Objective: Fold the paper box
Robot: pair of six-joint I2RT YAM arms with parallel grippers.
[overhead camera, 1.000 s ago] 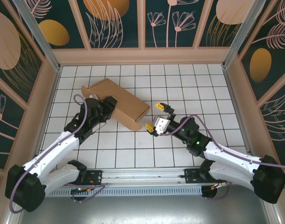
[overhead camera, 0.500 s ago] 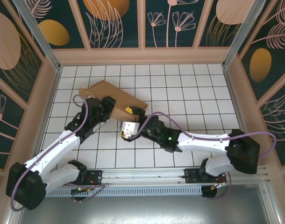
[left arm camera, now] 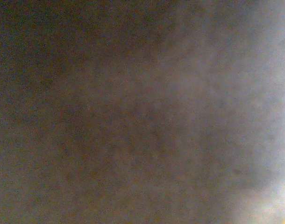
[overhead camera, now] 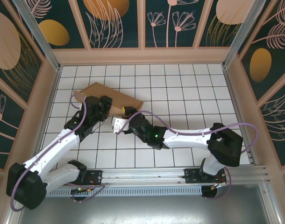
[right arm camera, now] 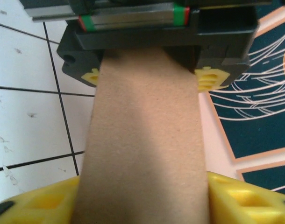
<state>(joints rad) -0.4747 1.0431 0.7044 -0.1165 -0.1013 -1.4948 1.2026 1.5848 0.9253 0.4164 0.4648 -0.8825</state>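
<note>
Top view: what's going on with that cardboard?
Both arms are working on the paper box at the far left of the table. The right gripper is shut on its near edge, with cardboard filling the gap between its yellow fingers. The left gripper sits over the box's left part; whether it grips is unclear.

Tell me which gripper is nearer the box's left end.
Left. The left gripper is over the middle of the box, closer to that end; the right gripper clamps the right end's edge.

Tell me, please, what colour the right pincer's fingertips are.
Bright yellow fingertips, clearest in the right wrist view, on either side of the plain brown cardboard paper box.
</note>
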